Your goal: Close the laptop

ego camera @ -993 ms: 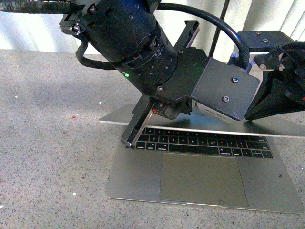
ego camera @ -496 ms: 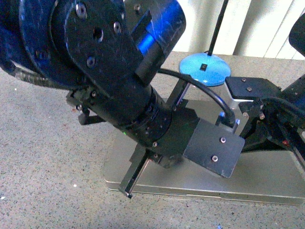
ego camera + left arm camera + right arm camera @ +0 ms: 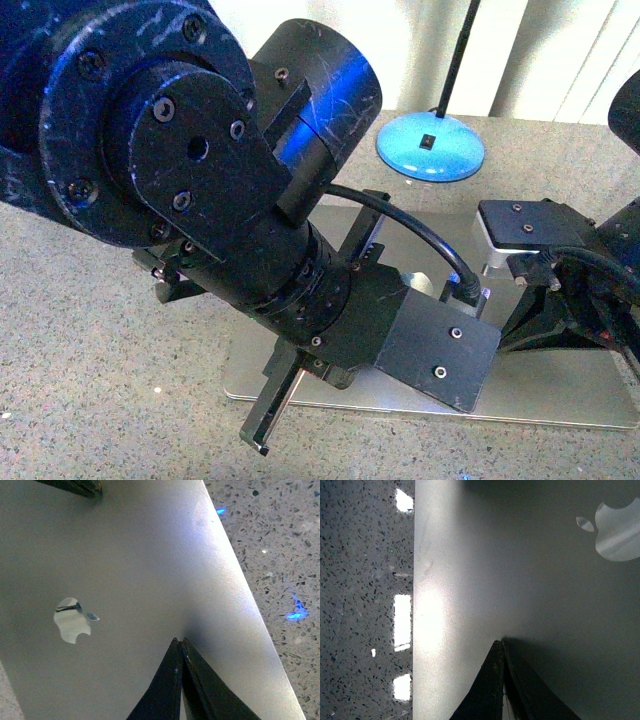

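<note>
The silver-grey laptop point(image 3: 560, 395) lies flat on the table with its lid down, and no keys or screen show. My left gripper point(image 3: 179, 641) is shut and empty, its tips pressing on the lid point(image 3: 150, 555) not far from the shiny apple logo point(image 3: 72, 620). My right gripper point(image 3: 500, 642) is shut and empty, its tips also on the lid point(image 3: 495, 555), with the logo point(image 3: 617, 530) further off. In the front view the left arm point(image 3: 250, 230) covers much of the laptop, and the right gripper point(image 3: 505, 345) rests on the lid's right part.
The laptop sits on a speckled grey stone table point(image 3: 100, 380). A round blue lamp base point(image 3: 430, 145) with a thin black pole stands behind the laptop. A pale curtain hangs at the back.
A second ago the laptop was open with keys and trackpad showing. Now the lid is down flat, and both arms have come down onto it.
</note>
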### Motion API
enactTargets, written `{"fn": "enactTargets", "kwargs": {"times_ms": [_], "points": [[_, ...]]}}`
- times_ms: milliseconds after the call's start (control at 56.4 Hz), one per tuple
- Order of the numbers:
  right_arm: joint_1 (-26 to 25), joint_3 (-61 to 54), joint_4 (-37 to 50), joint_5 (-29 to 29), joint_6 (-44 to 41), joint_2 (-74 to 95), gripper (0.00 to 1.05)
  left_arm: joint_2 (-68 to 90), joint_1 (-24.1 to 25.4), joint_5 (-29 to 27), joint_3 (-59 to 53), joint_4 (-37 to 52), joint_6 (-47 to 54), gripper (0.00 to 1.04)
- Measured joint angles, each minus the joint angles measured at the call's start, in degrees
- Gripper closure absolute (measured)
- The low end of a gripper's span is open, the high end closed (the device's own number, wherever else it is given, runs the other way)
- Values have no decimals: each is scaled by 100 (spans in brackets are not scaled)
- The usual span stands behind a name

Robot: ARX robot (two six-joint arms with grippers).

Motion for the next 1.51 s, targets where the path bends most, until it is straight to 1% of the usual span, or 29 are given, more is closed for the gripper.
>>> {"fn": "enactTargets", "kwargs": {"times_ms": [177,301,408,479,514,603,656,709,833,939,993,1046,1117,1188,1223,1312,1365,1383,1418,1436,1453,1489,1507], "points": [[-7,138,26,-323,155,-232,102,-323,81,170,116,144,-238,101],[-28,306,260,-673,415,-531,102,-686,197,345,247,448,-551,101],[-55,431,745,-907,776,-881,102,-1069,356,522,367,542,-870,101],[-70,468,1032,-914,968,-1054,102,-1368,490,662,382,595,-1078,101],[-87,470,1355,-850,1211,-1222,102,-1541,573,717,382,595,-1196,101],[-114,376,2345,-601,1744,-1620,102,-2094,859,820,306,723,-1545,101],[-120,302,2765,-470,1985,-1764,102,-2376,1003,815,184,883,-1755,101],[-138,177,3322,-219,2345,-1947,102,-2618,1137,898,35,1067,-1967,101],[-197,-120,4419,372,3169,-2337,102,-3394,1506,1034,-586,1895,-2885,101],[-295,-466,5180,776,3897,-2802,102,-3980,1856,780,-1058,2575,-3709,101],[-345,-634,5464,975,4225,-3053,102,-4282,2164,566,-1353,2938,-4356,101],[-400,-800,5713,1198,4507,-3314,102,-4430,2393,455,-1508,3053,-4745,101],[-455,-977,5954,1412,4728,-3611,102,-4607,2833,214,-1762,3139,-5287,101],[-511,-1169,6113,1606,4972,-3967,102,-4739,3237,216,-1961,3093,-5775,101],[-533,-1270,6190,1687,5058,-4105,102,-4824,3484,70,-2068,3053,-6033,101],[-575,-1523,6498,1950,5104,-4452,102,-5077,3923,24,-2225,2879,-6492,101],[-610,-1674,6605,2031,5178,-4697,102,-5344,4098,-581,-2398,2914,-7112,101],[-603,-1700,6537,2153,5322,-4787,102,-5543,4225,-699,-2549,2914,-7447,101],[-557,-1788,6004,2697,5851,-5077,102,-5827,4424,-632,-2782,2905,-7781,101],[-555,-1834,5917,2789,5991,-5145,102,-5960,4542,-529,-2892,2894,-7930,101],[-549,-1963,5799,2931,6330,-5285,102,-6089,4660,-442,-2999,2885,-8046,101],[-546,-2299,5753,3012,6830,-5574,102,-6266,4837,-234,-3145,2879,-8185,101],[-546,-2389,5753,3023,6937,-5643,102,-6376,4948,-133,-3241,2879,-8266,101]]}}
